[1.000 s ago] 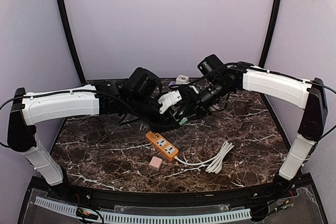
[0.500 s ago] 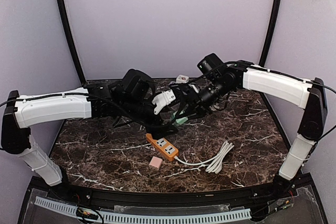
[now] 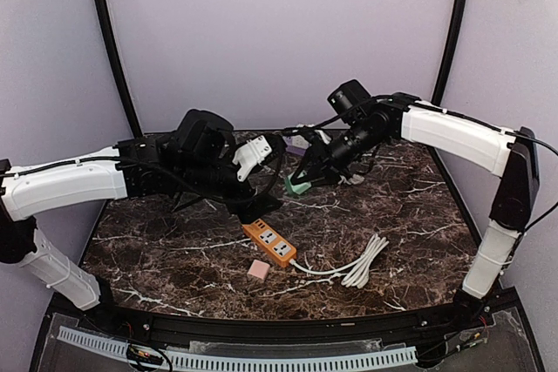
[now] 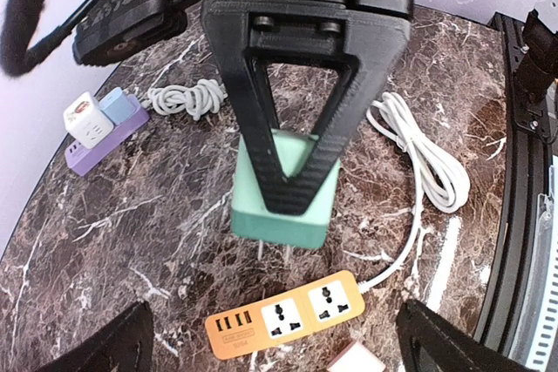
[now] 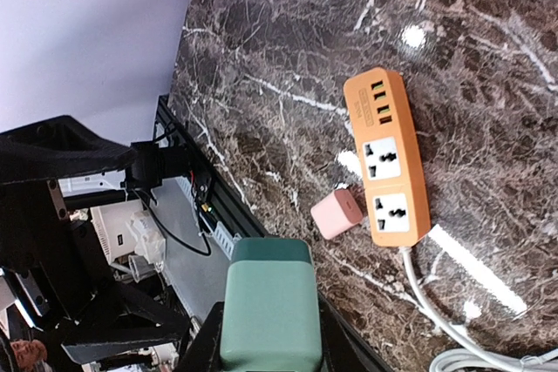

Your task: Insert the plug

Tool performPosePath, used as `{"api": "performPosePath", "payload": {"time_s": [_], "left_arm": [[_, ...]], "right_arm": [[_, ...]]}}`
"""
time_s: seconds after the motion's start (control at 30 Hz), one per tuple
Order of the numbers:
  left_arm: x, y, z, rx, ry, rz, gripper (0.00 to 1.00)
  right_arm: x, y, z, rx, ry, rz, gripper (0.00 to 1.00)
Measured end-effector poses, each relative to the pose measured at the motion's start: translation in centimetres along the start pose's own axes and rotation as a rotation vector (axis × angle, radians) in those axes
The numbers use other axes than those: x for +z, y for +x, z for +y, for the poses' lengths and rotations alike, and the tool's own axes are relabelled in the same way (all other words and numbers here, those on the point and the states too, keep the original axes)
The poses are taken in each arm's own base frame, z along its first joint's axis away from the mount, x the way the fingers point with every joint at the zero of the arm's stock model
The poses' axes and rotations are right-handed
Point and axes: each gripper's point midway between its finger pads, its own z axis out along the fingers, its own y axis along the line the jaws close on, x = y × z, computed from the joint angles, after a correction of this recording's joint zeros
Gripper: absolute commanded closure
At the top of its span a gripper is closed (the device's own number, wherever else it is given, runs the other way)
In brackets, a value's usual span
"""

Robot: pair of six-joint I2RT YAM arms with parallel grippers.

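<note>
A green plug [image 3: 298, 186] hangs above the table, its two prongs pointing down in the left wrist view [image 4: 281, 202]. My right gripper [image 3: 302, 179] is shut on the plug, its black fingers [image 4: 261, 141] clamping the plug's sides. In the right wrist view the plug [image 5: 266, 311] fills the bottom between the jaws. The orange power strip [image 3: 268, 242] lies flat below and in front, sockets up [image 4: 288, 313] [image 5: 388, 158]. My left gripper [image 3: 267, 173] stands wide open to the left of the plug, with nothing in it [image 4: 277, 350].
A pink cube adapter [image 3: 258, 269] [image 5: 336, 213] lies beside the strip. The strip's white cable [image 3: 357, 266] [image 4: 427, 150] coils to the right. At the back lie a purple strip with white adapters [image 4: 100, 124] and a bundled white cord [image 4: 187, 98].
My left gripper has opened, let go of the green plug and drawn back to the left. The right gripper keeps the plug and has shifted slightly.
</note>
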Motion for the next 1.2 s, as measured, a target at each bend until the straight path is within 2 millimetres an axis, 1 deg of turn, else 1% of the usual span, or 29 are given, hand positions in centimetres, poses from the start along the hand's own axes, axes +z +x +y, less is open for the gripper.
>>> {"api": "performPosePath", "payload": {"time_s": [0.1, 0.17, 0.23, 0.37, 0.5, 0.7, 0.9, 1.0, 1.1, 1.17, 1.2], "left_arm": [[-1.2, 0.3, 0.7, -0.004, -0.042, -0.004, 0.01], [-1.9, 0.8, 1.1, -0.008, -0.07, 0.001, 0.01], [-2.4, 1.5, 1.4, -0.009, -0.093, 0.011, 0.01], [-3.5, 3.4, 2.1, -0.007, -0.145, 0.047, 0.01], [-4.7, 5.3, 2.9, -0.007, -0.202, 0.073, 0.01], [-7.5, 8.2, 3.7, -0.008, -0.272, 0.084, 0.01], [-10.0, 10.2, 4.1, -0.017, -0.318, 0.06, 0.01], [-11.1, 11.1, 4.4, -0.025, -0.348, 0.046, 0.01], [-12.0, 12.0, 4.5, -0.04, -0.368, 0.031, 0.01], [-12.5, 12.4, 4.5, -0.055, -0.373, 0.018, 0.01], [-12.7, 12.7, 4.5, -0.064, -0.375, 0.012, 0.01]], "right_arm": [[-0.4, -1.4, -0.4, -0.015, 0.038, -0.037, 1.0], [-0.6, -2.1, -0.5, -0.027, 0.065, -0.055, 1.0], [-1.0, -3.0, -0.5, -0.049, 0.094, -0.081, 1.0], [-1.8, -4.2, -0.2, -0.095, 0.137, -0.124, 1.0], [-2.0, -5.1, -0.3, -0.127, 0.166, -0.143, 1.0], [-1.1, -5.7, -1.8, -0.135, 0.22, -0.127, 1.0], [-0.4, -6.7, -2.9, -0.141, 0.273, -0.135, 1.0], [-0.1, -7.2, -2.7, -0.156, 0.285, -0.141, 1.0], [0.7, -7.8, -2.0, -0.185, 0.288, -0.143, 1.0], [1.5, -7.6, -1.8, -0.202, 0.299, -0.13, 1.0], [2.1, -7.2, -1.7, -0.21, 0.307, -0.114, 1.0]]}}
